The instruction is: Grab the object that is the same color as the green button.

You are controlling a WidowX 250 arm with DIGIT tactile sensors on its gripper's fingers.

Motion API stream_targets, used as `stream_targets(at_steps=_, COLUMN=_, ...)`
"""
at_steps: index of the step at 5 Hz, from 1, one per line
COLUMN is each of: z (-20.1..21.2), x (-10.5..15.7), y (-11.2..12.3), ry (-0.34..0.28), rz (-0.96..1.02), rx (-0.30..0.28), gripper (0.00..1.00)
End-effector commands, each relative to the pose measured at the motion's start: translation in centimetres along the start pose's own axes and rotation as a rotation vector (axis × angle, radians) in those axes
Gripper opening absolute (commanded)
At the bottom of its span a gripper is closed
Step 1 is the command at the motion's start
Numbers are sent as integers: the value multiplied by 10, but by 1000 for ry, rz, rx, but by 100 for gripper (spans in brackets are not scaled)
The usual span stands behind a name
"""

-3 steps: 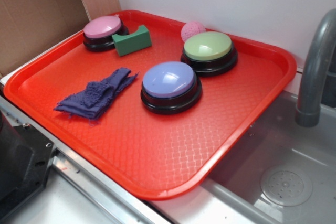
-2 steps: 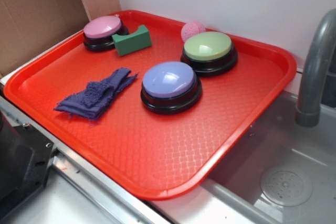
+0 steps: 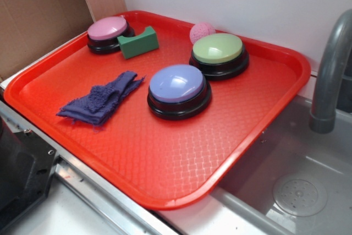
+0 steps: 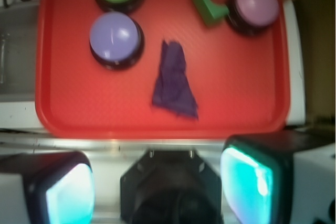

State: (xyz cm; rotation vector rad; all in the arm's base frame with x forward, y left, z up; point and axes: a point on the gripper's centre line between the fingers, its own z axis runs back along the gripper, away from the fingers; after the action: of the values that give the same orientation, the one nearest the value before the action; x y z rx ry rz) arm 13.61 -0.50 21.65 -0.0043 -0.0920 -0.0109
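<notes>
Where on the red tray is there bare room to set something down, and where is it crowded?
Free: the tray's near half, in front of the purple cloth and blue button. Crowded: the far edge, where the pink button, green block, pink ball and green button sit close.

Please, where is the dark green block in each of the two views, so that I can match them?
Exterior: the dark green block lies at the far left of the red tray, against the pink button.
Wrist: the block is upper right of centre, again beside the pink button.
Shared landmark: the purple cloth near the tray's middle.
</notes>
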Motion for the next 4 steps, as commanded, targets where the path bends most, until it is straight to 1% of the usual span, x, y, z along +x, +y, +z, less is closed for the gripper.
stream_targets(at_steps=1, z=-36, x=44, y=29, ry=-37, rz=-44, rx=40, gripper=100)
stream_targets(at_steps=2, z=-63, x=65, y=45, ry=-66, rz=-91, rx=96, gripper=100)
stream_targets(at_steps=3, z=-77, x=79, y=53, ry=-90, rz=-131, rx=138, gripper=100)
stream_targets(at_steps=4, z=-100, x=102, y=61, ry=-132, rz=-219, rx=195, gripper=100)
